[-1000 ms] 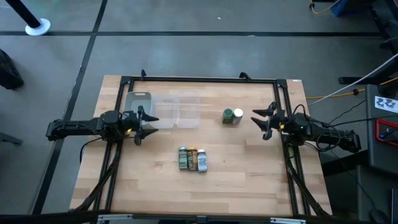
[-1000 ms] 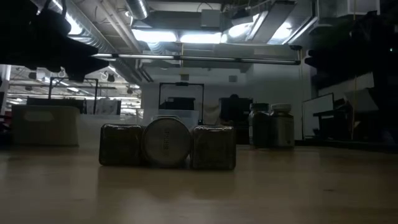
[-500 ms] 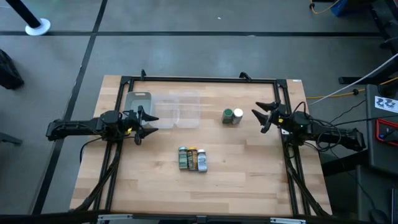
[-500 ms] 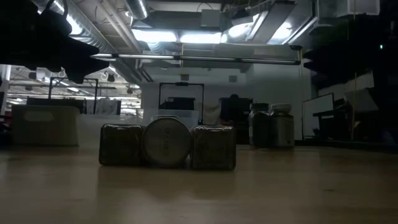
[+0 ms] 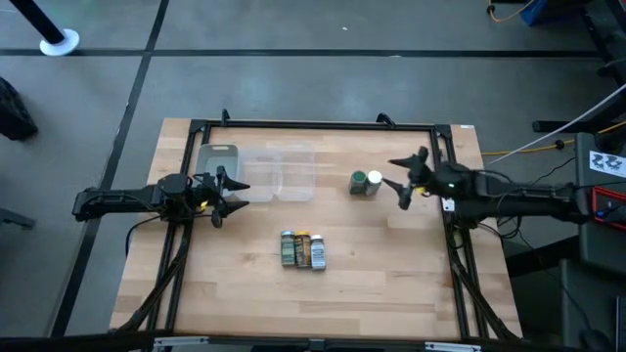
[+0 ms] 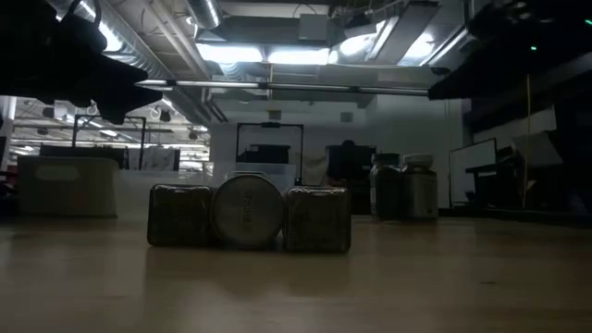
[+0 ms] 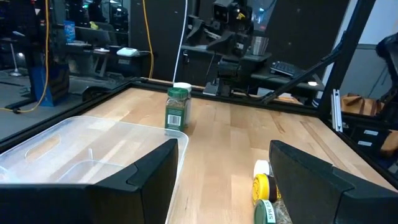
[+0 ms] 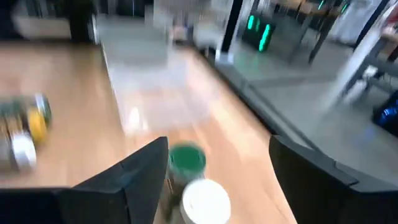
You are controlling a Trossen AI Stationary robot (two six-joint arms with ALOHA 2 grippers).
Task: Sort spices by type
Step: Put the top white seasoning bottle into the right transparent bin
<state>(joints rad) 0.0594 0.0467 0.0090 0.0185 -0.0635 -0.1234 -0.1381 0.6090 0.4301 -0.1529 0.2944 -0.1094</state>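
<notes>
Judging by their look, I expect these jars to be light, rigid and smooth-walled, apt to tip or roll if nudged off-centre, so I would take each around the middle of its body, below the lid, fingers square to the sides. Two jars stand upright and touching on the far right part of the table (image 5: 391, 284): a green-lidded jar (image 5: 360, 180) with a white-lidded jar (image 5: 375, 180) on its right. Three more lie on their sides in a tight row near the table's middle, a green one (image 5: 287, 248), a yellow one (image 5: 302, 244) and a white one (image 5: 318, 253); lying packed like that, they leave little room for a finger between them, so I judge the end jars the easier first picks. My right gripper (image 5: 400, 176) hovers just beside the standing pair, fingers spread apart and holding nothing. My left gripper (image 5: 231, 190) waits at the left by the clear bins (image 5: 256, 171), also spread wide and empty. Labels are too small for me to read, so I can tell type only by lid colour. My right wrist view is smeared, and from table height the lying row hides its lids. How many bins there are, and where their walls run, I cannot make out.
</notes>
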